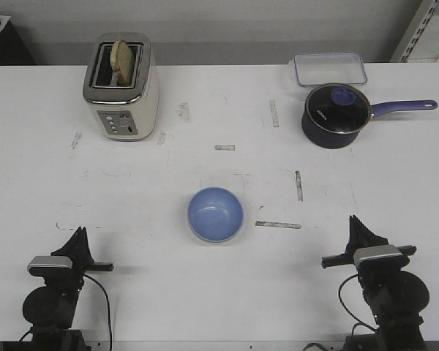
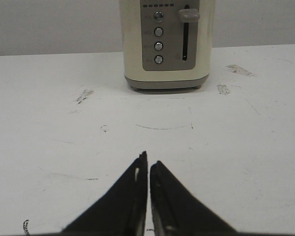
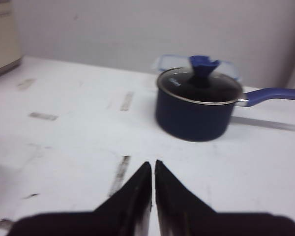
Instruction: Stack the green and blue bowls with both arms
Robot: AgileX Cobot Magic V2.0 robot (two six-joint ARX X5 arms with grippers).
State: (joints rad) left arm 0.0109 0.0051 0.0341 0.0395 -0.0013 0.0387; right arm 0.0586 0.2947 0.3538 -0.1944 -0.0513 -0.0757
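The pale blue bowl sits upright in the middle of the white table. A paler edge shows under its near rim, and I cannot tell whether that is the green bowl. No separate green bowl shows in any view. My left gripper rests near the front left edge, shut and empty, well left of the bowl. In the left wrist view the left gripper points at the toaster. My right gripper is moving near the front right, shut and empty. In the right wrist view the right gripper points toward the saucepan.
A cream toaster with a slice of bread in it stands at the back left; it also shows in the left wrist view. A dark saucepan with a glass lid and purple handle stands at the back right, in front of a clear container. The saucepan also shows in the right wrist view.
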